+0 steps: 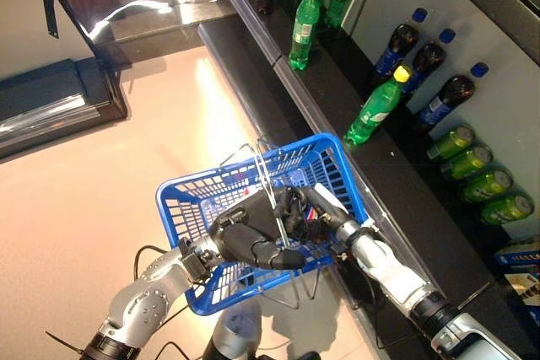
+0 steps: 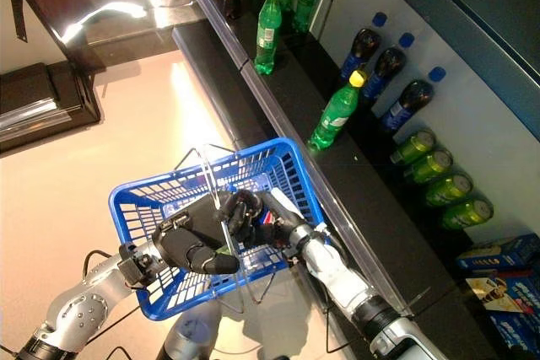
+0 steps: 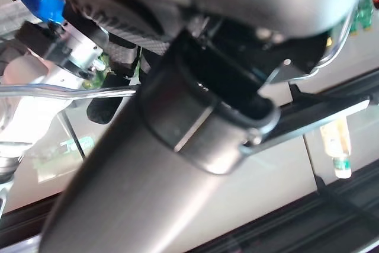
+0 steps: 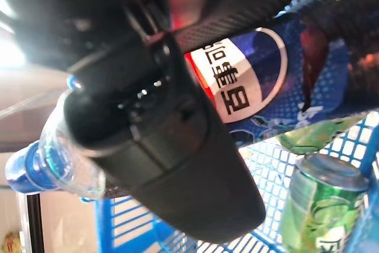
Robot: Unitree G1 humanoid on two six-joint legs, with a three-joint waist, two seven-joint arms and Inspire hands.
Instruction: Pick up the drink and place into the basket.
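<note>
Inside the blue basket (image 2: 148, 200): cola bottle (image 4: 266, 87), blue-capped, lying lengthwise, clasped by right hand (image 4: 177, 146); left hand (image 2: 190, 246) curled round wire handle (image 2: 211, 183)

Basket (image 1: 190, 208): blue plastic lattice, glossy, with thin bare wire handles (image 1: 268, 183) of bright metal. Cola bottle (image 4: 278, 87): clear plastic, dark contents, glossy printed blue film label, blue plastic cap (image 4: 21, 170). Green can (image 4: 317, 208): shiny metal, smooth. Right hand (image 4: 160, 140): matt black plastic shell, smooth. Shelf (image 1: 396, 200): black, smooth, with a bright metal edge strip. Floor (image 1: 101, 191): pale, polished, reflective. Shelf bottles (image 1: 375, 107): glossy green plastic, yellow caps.
</note>
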